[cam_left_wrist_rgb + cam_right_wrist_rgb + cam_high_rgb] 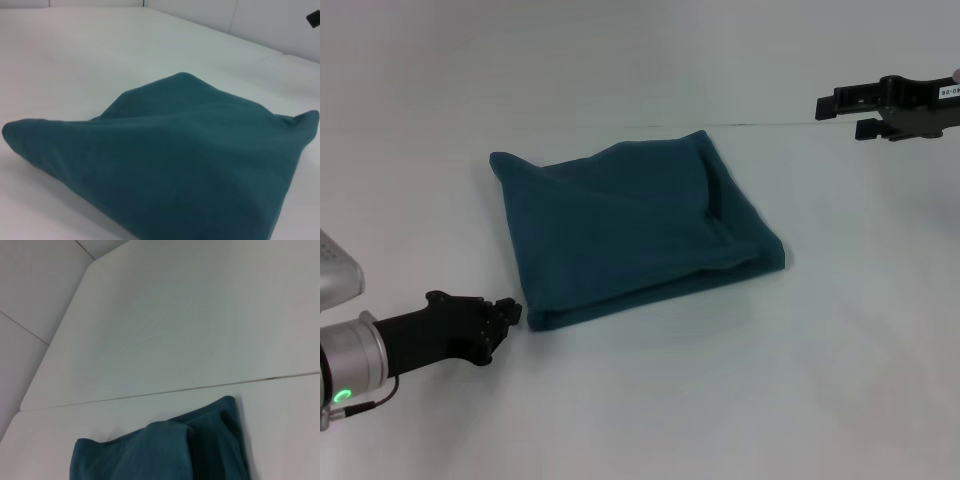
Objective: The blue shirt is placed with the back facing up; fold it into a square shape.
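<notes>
The blue shirt lies folded into a rough square in the middle of the white table, plain side up, with layered edges along its right side. My left gripper sits low at the shirt's near left corner, just clear of the cloth. In the left wrist view the blue shirt fills about half the frame up close. My right gripper hangs raised at the far right, open and holding nothing. The right wrist view shows the far edge of the blue shirt.
A thin seam crosses the table behind the shirt, also seen as a seam in the right wrist view. Bare white tabletop surrounds the shirt on all sides.
</notes>
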`<state>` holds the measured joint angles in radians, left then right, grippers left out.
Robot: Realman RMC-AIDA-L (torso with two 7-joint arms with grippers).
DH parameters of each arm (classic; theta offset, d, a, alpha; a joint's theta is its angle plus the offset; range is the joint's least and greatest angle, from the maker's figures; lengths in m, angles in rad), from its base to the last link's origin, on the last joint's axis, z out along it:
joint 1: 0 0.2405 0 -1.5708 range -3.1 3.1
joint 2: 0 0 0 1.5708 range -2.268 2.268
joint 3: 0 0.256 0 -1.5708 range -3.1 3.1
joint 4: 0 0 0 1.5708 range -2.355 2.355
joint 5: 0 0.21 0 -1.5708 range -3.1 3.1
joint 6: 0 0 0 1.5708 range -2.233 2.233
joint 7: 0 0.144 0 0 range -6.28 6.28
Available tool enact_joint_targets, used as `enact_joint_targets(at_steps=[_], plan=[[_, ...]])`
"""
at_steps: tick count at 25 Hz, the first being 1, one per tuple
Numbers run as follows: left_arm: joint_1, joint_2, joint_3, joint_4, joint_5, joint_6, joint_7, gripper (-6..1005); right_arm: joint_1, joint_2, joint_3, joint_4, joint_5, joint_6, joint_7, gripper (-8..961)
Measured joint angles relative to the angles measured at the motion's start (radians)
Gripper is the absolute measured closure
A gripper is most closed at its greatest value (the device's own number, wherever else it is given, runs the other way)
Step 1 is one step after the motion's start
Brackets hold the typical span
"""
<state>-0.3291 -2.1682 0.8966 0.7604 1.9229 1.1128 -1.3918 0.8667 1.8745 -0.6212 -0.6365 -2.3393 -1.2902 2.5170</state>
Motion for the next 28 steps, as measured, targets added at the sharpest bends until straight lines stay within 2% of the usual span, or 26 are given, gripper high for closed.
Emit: enact_joint_targets(at_steps=[5,15,21,26,28], plan=[[-0.003,-0.001,-0.003,0.002,-0.015,0.012,-0.005,929,0.0,0.0,0.0,0.0,0.0,0.0,-0.001,109],[-0.011,-0.004,0.008,-0.006,-0.018,0.011,-0.004,693,0.0,0.0,0.0,0.0,0.001,0.0,-0.001,109],[-0.029,-0.005,0.024,-0.045,-0.019,-0.03,-0.003,452,-0.001,0.0,0.0,0.0,0.002,0.0,-0.001,109],[-0.043,-0.005,0.024,-0.064,-0.019,-0.039,-0.011,299,-0.004,0.0,0.0,0.0,0.009,-0.001,-0.001,110],[-0.045,-0.005,0.028,-0.061,-0.019,-0.033,-0.015,360,-0.006,0.0,0.0,0.0,0.01,-0.002,-0.001,110]])
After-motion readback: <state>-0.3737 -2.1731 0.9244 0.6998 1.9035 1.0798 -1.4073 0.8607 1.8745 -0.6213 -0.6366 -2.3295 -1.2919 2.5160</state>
